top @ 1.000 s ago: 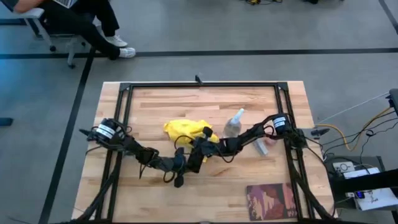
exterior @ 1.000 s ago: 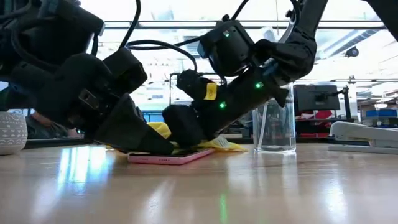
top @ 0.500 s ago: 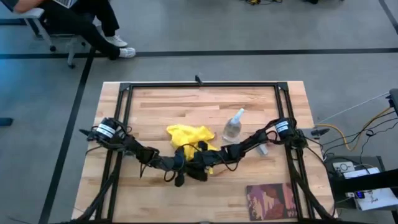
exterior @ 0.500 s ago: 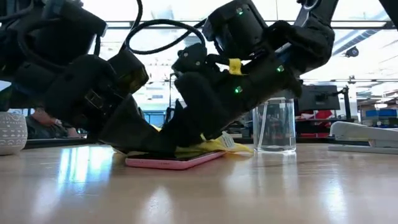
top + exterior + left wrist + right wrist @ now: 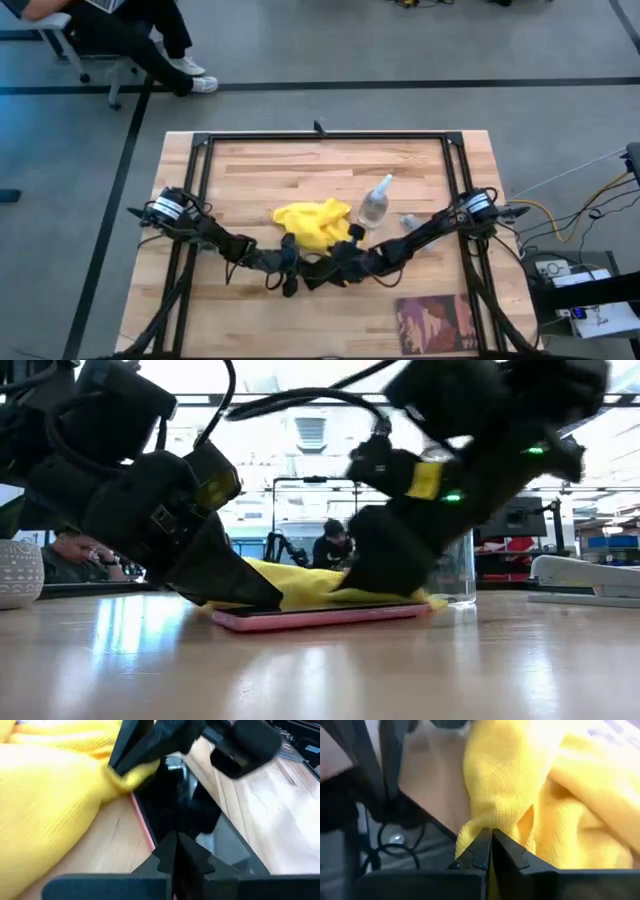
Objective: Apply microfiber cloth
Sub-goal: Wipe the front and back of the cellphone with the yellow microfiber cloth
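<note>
A bright yellow microfiber cloth (image 5: 312,224) lies bunched at the table's middle, its near part draped over a black phone with a pink edge (image 5: 320,618). The phone lies flat on the table. My left gripper (image 5: 291,272) is shut, with its tips down on the phone's left end. My right gripper (image 5: 338,268) is shut on the cloth, low over the phone's right part. In the left wrist view the phone's dark screen (image 5: 175,815) shows, with the right gripper (image 5: 131,767) holding yellow cloth beyond it. My left gripper presses its shut fingertips (image 5: 176,851) down on the phone's screen near its left end (image 5: 232,614), slanting down from the table's left. The phone stays flat on the table. My right gripper pinches a bunched fold of the cloth (image 5: 487,817) between its two fingers, slanting down from the table's right. The held part lies on the phone's top (image 5: 330,592), and the rest trails slack toward the far side.
A clear spray bottle (image 5: 375,203) stands just beyond the cloth, right of centre. A small grey object (image 5: 410,222) lies by the right arm and a dark reddish book (image 5: 435,322) at the near right. The low view shows a stapler (image 5: 590,575) and a white pot (image 5: 20,572).
My right gripper, still shut on the cloth, has moved toward the near edge and then toward the table's right along the phone. The cloth's held part has been dragged over the screen and its bulk has followed. My left gripper has kept its place on the phone.
</note>
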Tool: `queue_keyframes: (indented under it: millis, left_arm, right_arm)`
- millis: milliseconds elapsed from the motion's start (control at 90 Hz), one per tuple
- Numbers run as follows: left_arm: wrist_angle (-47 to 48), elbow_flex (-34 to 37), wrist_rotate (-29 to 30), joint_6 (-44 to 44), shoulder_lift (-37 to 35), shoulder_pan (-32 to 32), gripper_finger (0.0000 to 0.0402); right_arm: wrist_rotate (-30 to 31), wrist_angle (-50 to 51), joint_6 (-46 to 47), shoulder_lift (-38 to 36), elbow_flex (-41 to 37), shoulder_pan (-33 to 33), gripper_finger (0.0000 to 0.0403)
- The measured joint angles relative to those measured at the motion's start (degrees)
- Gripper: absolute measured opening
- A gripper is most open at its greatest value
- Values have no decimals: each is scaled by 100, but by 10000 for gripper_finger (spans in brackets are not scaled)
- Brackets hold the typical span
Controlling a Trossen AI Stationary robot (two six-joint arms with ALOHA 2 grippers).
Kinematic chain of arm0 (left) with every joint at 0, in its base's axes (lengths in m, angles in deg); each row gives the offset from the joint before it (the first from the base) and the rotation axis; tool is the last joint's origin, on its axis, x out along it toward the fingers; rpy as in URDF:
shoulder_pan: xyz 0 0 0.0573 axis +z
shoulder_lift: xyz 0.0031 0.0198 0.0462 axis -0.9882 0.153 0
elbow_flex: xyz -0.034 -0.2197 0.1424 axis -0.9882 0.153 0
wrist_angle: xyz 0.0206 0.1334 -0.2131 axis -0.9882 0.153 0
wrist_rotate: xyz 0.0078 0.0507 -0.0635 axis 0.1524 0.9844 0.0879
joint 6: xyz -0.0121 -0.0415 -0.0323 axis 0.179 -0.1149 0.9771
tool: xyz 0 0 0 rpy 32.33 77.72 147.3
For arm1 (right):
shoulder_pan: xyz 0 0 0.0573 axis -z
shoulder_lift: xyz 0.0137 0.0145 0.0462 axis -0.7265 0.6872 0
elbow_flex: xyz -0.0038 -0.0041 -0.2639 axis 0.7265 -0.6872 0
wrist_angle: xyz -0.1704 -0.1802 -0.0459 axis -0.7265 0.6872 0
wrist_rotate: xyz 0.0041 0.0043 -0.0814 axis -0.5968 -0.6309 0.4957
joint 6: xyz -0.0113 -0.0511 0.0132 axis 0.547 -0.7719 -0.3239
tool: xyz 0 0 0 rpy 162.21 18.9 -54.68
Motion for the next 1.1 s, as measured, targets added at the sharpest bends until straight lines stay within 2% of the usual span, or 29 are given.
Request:
queue_keyframes:
  millis: [144, 522, 578, 667, 756, 956, 1044, 1100]
  left_arm:
    - [2, 2, -6, -2, 0, -1, 0]
    - [37, 4, -46, -140, -5, 15, 0]
    - [59, 4, -80, -282, -43, 41, 0]
    - [94, 9, -89, -583, -213, 95, 0]
    - [307, 15, -89, -959, -521, 120, 0]
    - [1607, 31, -62, -1075, -1718, -79, 0]
    - [2188, 30, -65, -861, -2116, -327, 0]
    - [2240, 31, -58, -741, -2267, -529, 0]
  right_arm:
    - [70, -37, 214, -192, -259, -346, 0]
    - [168, -528, -54, -239, -151, -988, 0]
    - [53, -770, -180, -237, -147, -982, 0]
    - [-489, -1399, -410, -135, -132, -891, 0]
    - [-728, -1485, -484, -86, -115, -797, 0]
    - [151, -498, -335, -521, -101, -693, 0]
    - [192, 288, -20, -671, -108, -520, 0]
    - [166, 531, 106, -665, -110, -374, 0]
